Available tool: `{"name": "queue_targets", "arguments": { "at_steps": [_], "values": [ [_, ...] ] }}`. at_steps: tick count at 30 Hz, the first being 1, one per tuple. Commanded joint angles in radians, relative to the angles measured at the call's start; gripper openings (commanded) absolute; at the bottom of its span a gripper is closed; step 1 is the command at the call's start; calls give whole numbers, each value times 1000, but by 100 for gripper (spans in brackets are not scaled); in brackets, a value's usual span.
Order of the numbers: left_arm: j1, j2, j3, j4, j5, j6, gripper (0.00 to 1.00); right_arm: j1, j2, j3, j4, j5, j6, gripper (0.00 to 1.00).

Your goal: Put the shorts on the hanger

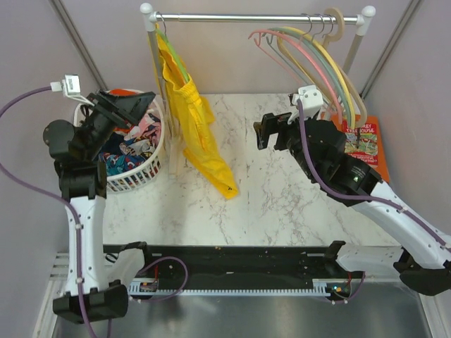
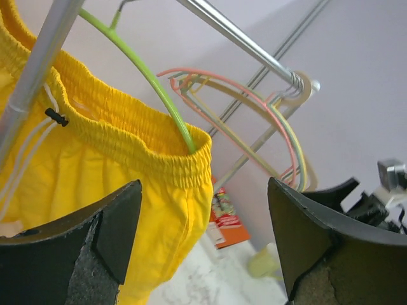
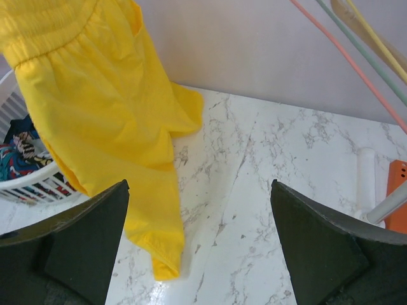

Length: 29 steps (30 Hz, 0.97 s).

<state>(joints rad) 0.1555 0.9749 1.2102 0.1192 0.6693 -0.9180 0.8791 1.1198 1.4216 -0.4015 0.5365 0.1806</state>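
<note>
Yellow shorts [image 1: 194, 134] hang from the green hanger [image 2: 146, 70] at the rail's [image 1: 261, 17] left end. My left pincer [image 1: 132, 105] and right pincer [image 1: 266, 131] both gape apart, empty.

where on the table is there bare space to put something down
Widest bare marble: between the hanging shorts and the right gripper, running forward to the near edge. The rod is free in its middle, between the green hanger and the spare hangers. Crowded: the basket at back left, the orange book at back right.
</note>
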Motion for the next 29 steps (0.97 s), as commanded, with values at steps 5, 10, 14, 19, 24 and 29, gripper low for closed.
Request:
{"name": "queue_targets", "arguments": {
  "at_steps": [5,10,14,19,24,29],
  "values": [
    [-2,-116,186,-746,30,729,100,-8,-80,-107,-46,-224,-85,98],
    [-2,-71,198,-1137,125,1044,100,-74,-196,-242,-74,-273,-107,98],
    [-2,-33,145,-1256,-22,1081,100,-178,-302,-341,-94,-311,-107,98],
    [-1,-100,28,-1239,-86,1104,100,-264,-441,-470,-144,-371,-112,98],
    [-2,-114,-40,-1202,-117,1096,100,-345,-558,-611,-158,-363,-202,98],
    [-2,-85,8,-1210,-149,1139,99,-414,-627,-618,-183,-382,-224,98]
  ]
}}
